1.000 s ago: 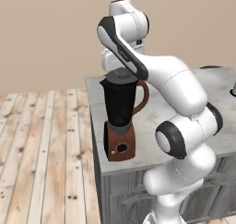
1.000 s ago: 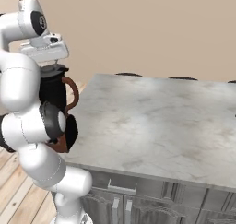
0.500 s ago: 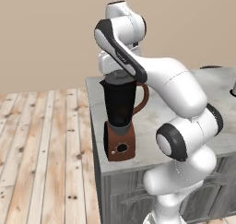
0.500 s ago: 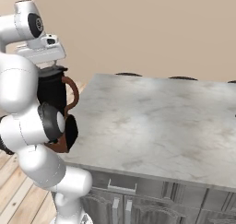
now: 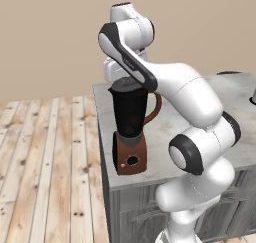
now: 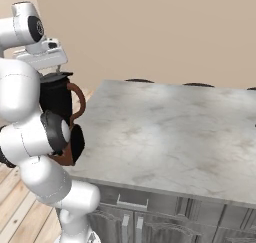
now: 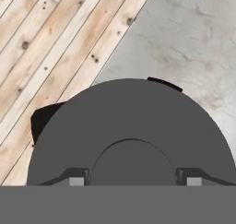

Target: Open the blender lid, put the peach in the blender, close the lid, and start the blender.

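Now the tool [image 7: 132, 181] sits directly over the blender lid [image 7: 129, 126], its 2 fingertips [image 7: 76, 180] on either side of the raised central knob, gripping it. Below the tool, the blender [image 5: 131, 132] stands at the bench [image 6: 165, 137] corner.

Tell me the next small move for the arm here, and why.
Probably shift the lid into line with the jug and lower it on. The jaws sit on either side of its knob, seemingly pressed against it. The lid looks held off-centre just above the blender, whose spout and handle peek out from under it. Centring and lowering it should close the blender.
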Robot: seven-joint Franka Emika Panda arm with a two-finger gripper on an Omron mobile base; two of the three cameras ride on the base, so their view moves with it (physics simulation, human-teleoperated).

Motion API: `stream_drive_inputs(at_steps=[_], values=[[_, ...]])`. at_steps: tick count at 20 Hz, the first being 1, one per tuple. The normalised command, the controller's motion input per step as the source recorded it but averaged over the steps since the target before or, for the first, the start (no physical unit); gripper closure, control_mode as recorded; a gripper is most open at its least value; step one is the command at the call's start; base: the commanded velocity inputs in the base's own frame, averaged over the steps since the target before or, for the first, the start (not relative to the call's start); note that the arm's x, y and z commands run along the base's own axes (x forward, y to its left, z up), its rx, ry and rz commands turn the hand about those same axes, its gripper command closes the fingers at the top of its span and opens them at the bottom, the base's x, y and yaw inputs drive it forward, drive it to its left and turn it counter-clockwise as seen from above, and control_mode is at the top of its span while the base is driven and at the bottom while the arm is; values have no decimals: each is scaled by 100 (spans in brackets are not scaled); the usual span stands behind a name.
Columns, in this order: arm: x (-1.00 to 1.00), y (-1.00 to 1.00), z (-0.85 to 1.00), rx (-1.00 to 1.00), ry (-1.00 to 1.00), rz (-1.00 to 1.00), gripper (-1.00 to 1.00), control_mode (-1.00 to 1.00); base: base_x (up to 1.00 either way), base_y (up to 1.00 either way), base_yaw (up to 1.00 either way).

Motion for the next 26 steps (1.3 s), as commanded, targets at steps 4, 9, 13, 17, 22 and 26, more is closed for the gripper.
stream_drive_inputs(at_steps=[4, 9, 13, 17, 22, 26], values=[[1, -9, -17, 8, 0, 7, 100, -100, 0, 0, 0], [0, -8, -18, 8, -1, 0, 100, -100, 0, 0, 0], [0, 0, -17, 6, -1, 0, 100, -100, 0, 0, 0], [0, 0, -29, 1, 0, 0, 100, -100, 0, 0, 0], [0, 0, -18, 0, 0, 0, -100, -100, 0, 0, 0], [0, -3, 0, 1, -1, 0, -100, -100, 0, 0, 0]])
